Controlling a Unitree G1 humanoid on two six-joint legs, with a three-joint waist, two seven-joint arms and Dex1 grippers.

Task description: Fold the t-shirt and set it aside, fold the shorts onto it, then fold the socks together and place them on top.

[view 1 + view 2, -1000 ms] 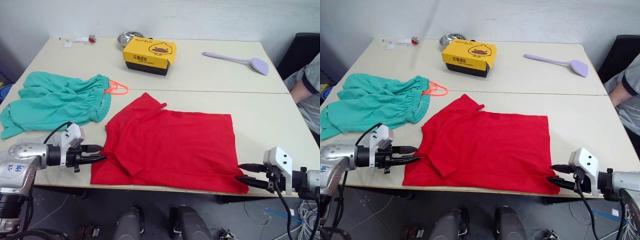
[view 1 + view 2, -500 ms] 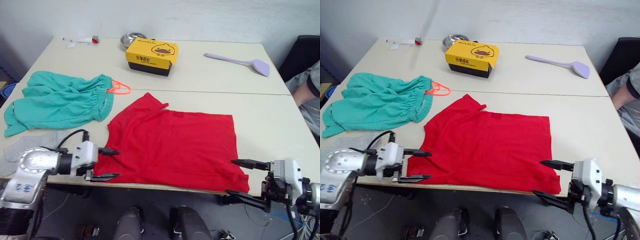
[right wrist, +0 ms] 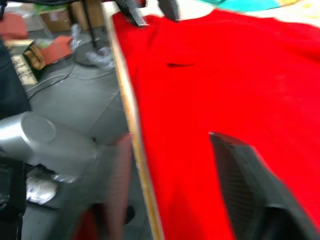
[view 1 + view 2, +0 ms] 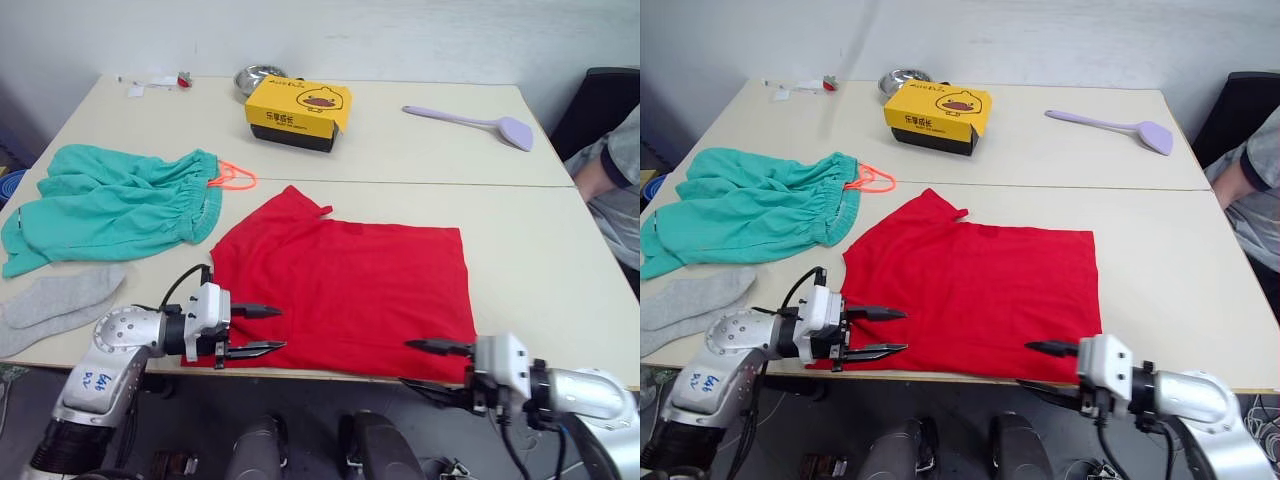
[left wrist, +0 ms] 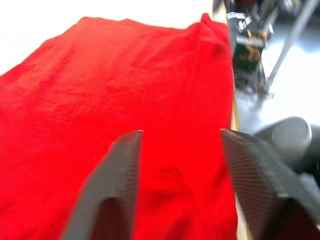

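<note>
The red t-shirt (image 4: 345, 280) lies spread flat at the table's front middle, and it fills the left wrist view (image 5: 100, 100) as well. My left gripper (image 4: 279, 328) is open at the shirt's front left corner, its fingers (image 5: 117, 185) spread above the cloth and holding nothing. At the front right hem my right gripper (image 4: 406, 362) is open too, one finger over the cloth and the other below the table edge. The teal shorts (image 4: 110, 205) lie bunched at the left. The grey socks (image 4: 60, 300) rest side by side at the front left edge.
A yellow box (image 4: 298, 112), a metal bowl (image 4: 255, 75) and a purple spatula (image 4: 470, 118) sit along the far half of the table. Small bits (image 4: 160, 82) lie at the far left corner. A person's arm (image 4: 605, 170) shows at the right edge.
Both grippers have moved inward along the front edge onto the shirt's hem. The left fingers have spread from partly open to moderately open. The socks have come into sight.
</note>
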